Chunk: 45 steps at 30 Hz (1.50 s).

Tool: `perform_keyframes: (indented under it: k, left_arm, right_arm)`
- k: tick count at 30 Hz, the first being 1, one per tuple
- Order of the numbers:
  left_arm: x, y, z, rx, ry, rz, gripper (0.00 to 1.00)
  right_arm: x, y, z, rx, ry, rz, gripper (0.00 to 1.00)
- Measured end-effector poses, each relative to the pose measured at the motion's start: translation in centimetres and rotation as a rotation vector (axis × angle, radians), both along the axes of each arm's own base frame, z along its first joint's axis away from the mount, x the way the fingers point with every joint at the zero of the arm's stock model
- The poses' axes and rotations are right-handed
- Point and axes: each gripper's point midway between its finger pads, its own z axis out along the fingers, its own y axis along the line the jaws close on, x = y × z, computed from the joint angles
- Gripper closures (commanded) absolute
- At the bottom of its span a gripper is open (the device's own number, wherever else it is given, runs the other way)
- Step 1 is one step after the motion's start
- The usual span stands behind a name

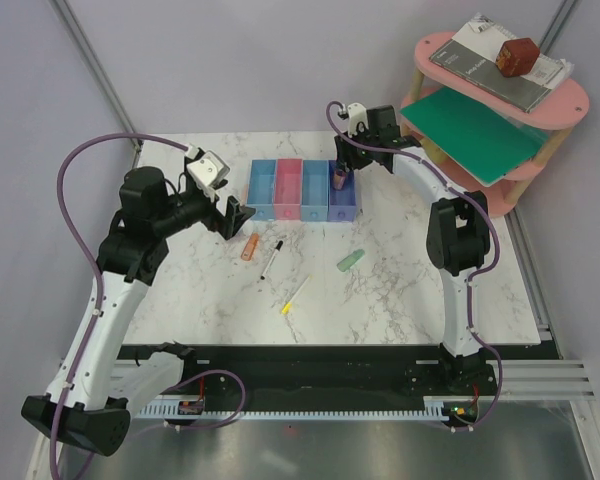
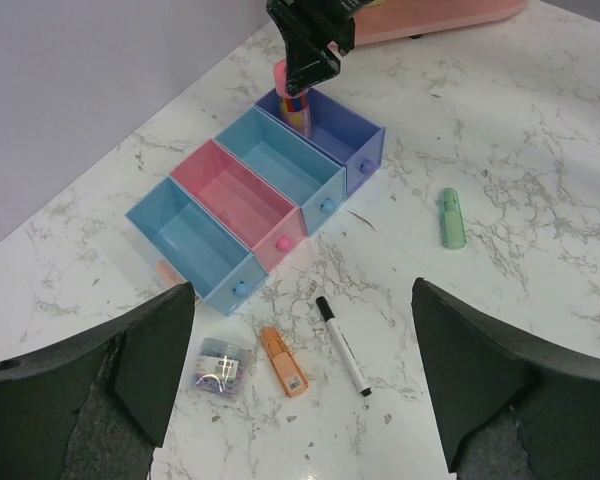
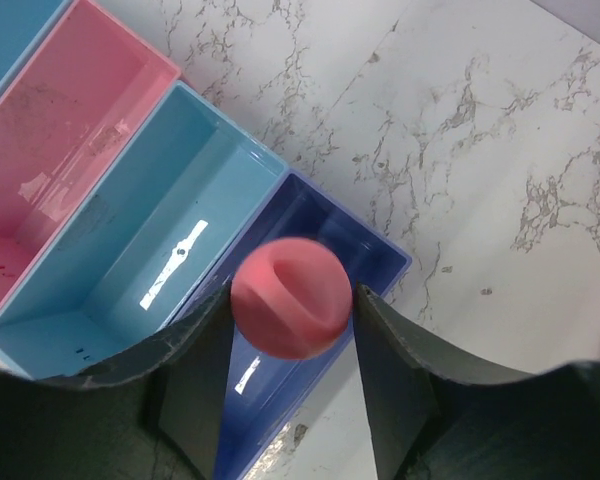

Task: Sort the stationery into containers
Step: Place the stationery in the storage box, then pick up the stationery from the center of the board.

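I see bright, even light from above in every view, with only soft, short shadows on the marble surface (image 1: 400, 300). White glare streaks sit on the floor of the light blue bin (image 3: 170, 265). Both wrist views show their jaws dark and slightly blurred.

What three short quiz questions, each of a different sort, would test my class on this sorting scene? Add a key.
1. True or false: the right gripper grips a pink-capped glue stick at the periwinkle bin.
2. Which item lies nearest the light blue end bin? A) green eraser B) orange eraser C) yellow pencil
3. Fill in: the left gripper has its jaws ____ and holds nothing.

Key: 1 true; 2 B; 3 open.
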Motion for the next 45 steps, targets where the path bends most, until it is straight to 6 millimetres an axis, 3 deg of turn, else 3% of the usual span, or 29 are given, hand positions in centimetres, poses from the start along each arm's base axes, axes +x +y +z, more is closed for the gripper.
perform_keyframes:
  k: [10,14,18,20,23,26,29,35,37,40,45]
  left_arm:
    - [-0.3,0.0,-0.2,-0.006,0.000,0.002,0.05]
    - [-0.3,0.1,-0.6,-0.004,0.007,0.004,0.05]
    - [0.1,0.5,-1.8,0.014,0.036,0.030,0.06]
    - [0.6,0.8,-2.8,0.038,0.058,0.054,0.07]
    - [1.6,1.7,-4.8,0.113,0.083,0.086,0.06]
    - [1.5,2.4,-7.3,0.192,0.104,0.080,0.05]
    - [1.0,2.8,-9.3,0.252,0.123,0.057,0.05]
    - [1.2,3.3,-12.4,0.317,0.193,0.053,0.09]
    - [1.9,3.6,-14.2,0.343,0.250,0.068,0.11]
    - [2.6,3.8,-16.8,0.367,0.343,0.092,0.11]
    - [3.2,4.1,-20.7,0.390,0.482,0.127,0.08]
  right_arm:
    - [-0.1,0.2,-0.1,-0.004,-0.004,0.005,0.32]
    - [-0.4,0.0,0.9,-0.005,-0.012,-0.002,0.29]
    - [-1.7,-0.7,5.6,0.007,-0.067,-0.020,0.27]
    - [-3.0,-1.2,9.7,0.024,-0.120,-0.032,0.26]
    - [-6.7,-2.3,15.8,0.054,-0.199,-0.033,0.25]
    - [-11.1,-3.2,18.5,0.071,-0.216,-0.011,0.24]
    - [-15.0,-3.9,16.1,0.052,-0.122,0.022,0.25]
    - [-20.9,-4.6,2.4,-0.038,0.342,0.064,0.27]
    - [-23.2,-4.8,-0.9,-0.051,0.488,0.067,0.27]
    - [-24.8,-4.7,-2.6,-0.040,0.588,0.062,0.28]
    - [-25.6,-3.9,-3.4,-0.002,0.644,0.053,0.28]
